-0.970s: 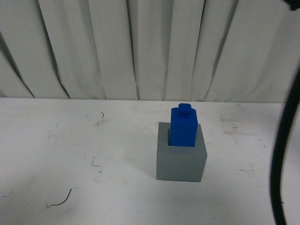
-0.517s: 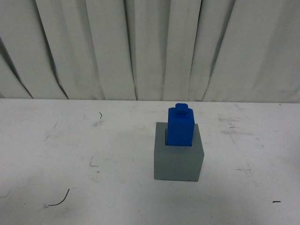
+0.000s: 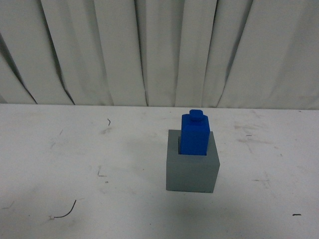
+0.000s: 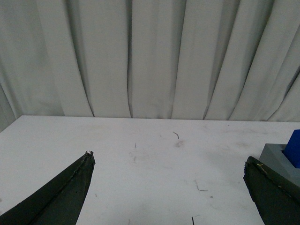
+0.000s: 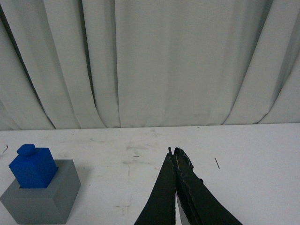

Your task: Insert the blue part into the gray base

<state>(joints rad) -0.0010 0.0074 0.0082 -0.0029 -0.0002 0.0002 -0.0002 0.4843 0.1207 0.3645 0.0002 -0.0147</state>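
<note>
Blue part stands upright with its bottom end down in the square hole on top of the gray base, and its small knob sticks up on top. No words or labels can be read on either block. Going from left to right in the front view, the white table shows a few dark scratches and a thin curved mark near the front left, then the gray base a little right of the middle with the blue part in it, then a tiny dark speck near the front right. A white curtain hangs behind the table. A second ago a dark cable hung down the right side of the front view; now it is gone, and the two blocks sit almost where they were. No arm shows in the front view. In the left wrist view the left gripper is held over the table with its two dark fingers spread wide, holding nothing, and the gray base just shows beside one finger. In the right wrist view the right gripper has its fingers pressed together with nothing between them, well apart from the blocks
</note>
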